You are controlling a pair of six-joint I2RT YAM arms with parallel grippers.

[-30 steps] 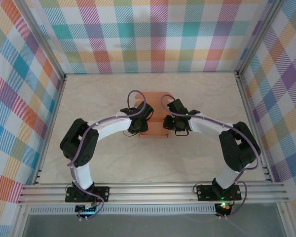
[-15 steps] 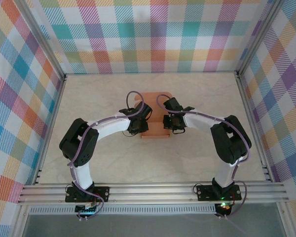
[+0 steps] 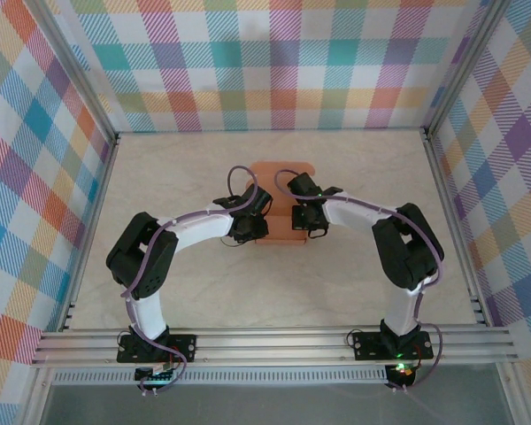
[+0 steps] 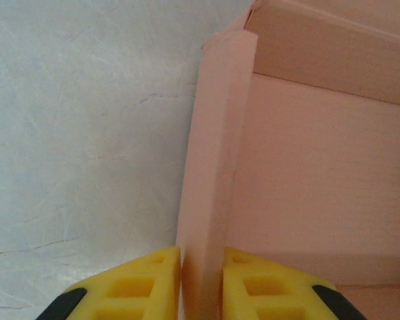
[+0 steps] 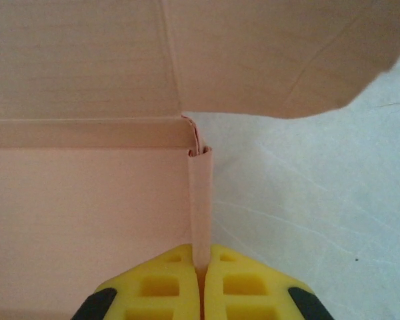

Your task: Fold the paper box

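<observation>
The paper box [image 3: 280,206] is salmon-orange card, partly formed, lying on the table between both arms. My left gripper [image 3: 250,227] is part open around the box's left side wall [image 4: 213,167], which stands upright as a doubled-over strip between the yellow fingers [image 4: 133,287]. My right gripper [image 3: 301,221] is shut on the box's right side wall [image 5: 200,200], a thin folded strip pinched flat between its yellow fingers [image 5: 243,283]. The box floor [image 5: 87,213] and back wall [image 5: 80,133] show in the right wrist view, with a loose flap [image 5: 280,53] above.
The pale marble-patterned tabletop [image 3: 195,283] lies around the box. Checked cloth walls [image 3: 274,62] and aluminium frame posts [image 3: 96,190] enclose the workspace. A metal rail [image 3: 265,341] runs along the near edge by the arm bases.
The right gripper has closed onto the box's right side wall; the left is still part open around the left one. The right arm has shifted left toward the box, and the box has slid slightly away from the arm bases.
</observation>
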